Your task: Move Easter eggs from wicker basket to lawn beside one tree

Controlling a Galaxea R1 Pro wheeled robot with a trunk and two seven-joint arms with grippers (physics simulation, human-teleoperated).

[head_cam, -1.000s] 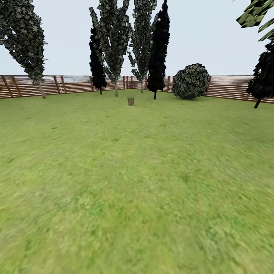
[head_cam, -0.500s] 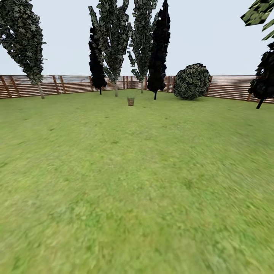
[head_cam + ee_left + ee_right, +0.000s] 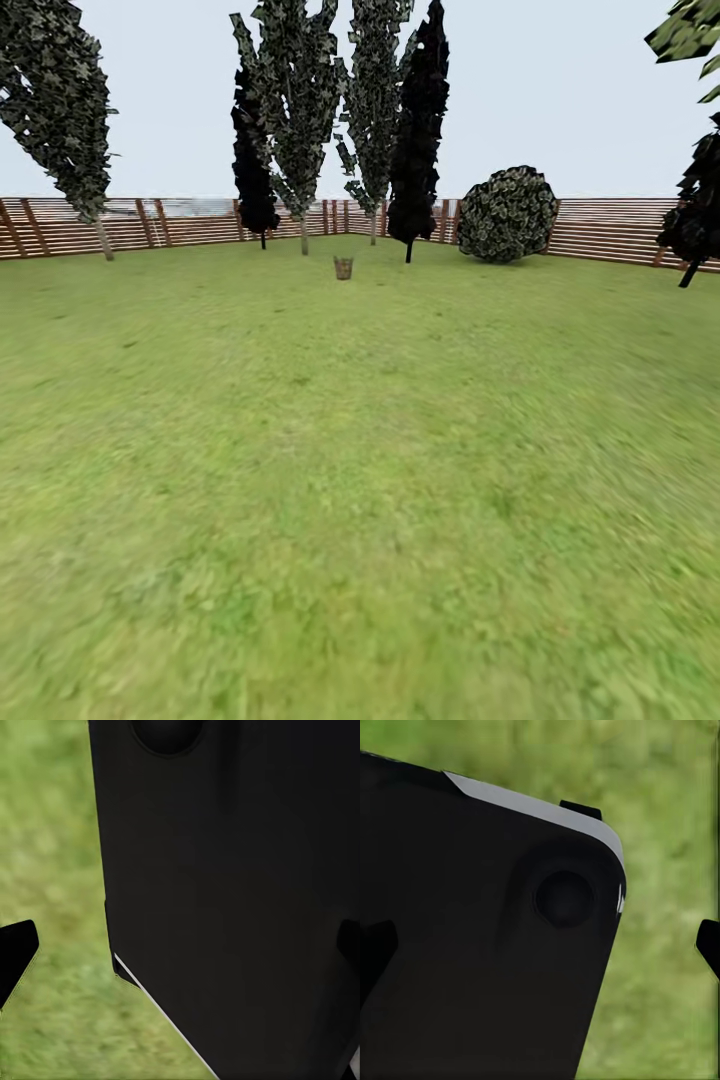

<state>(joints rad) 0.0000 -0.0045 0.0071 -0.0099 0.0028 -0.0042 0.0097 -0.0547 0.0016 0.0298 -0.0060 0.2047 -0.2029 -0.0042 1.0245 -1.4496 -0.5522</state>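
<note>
The wicker basket (image 3: pixel 343 267) is a tiny brown shape far off on the lawn (image 3: pixel 360 480), straight ahead in the head view. The Easter eggs cannot be made out at this distance. Behind the basket a tree (image 3: pixel 298 110) with a pale trunk and green-flecked foliage stands by the fence. A like tree (image 3: pixel 62 100) rises at the far left. In the left wrist view my left gripper (image 3: pixel 180 949) is open, its fingertips wide apart over grass and a black part of my body. My right gripper (image 3: pixel 540 949) is open the same way, holding nothing.
A brown slat fence (image 3: pixel 600 228) closes the back of the garden. Two thin black trees (image 3: pixel 416 130) stand among the pale-trunked ones, another at the right edge (image 3: pixel 695 210). A round bush (image 3: pixel 506 214) sits right of them. Open grass stretches from me to the basket.
The whole head view has crept forward: the trees at the edges and the bush have slid slightly outward. The basket stays straight ahead.
</note>
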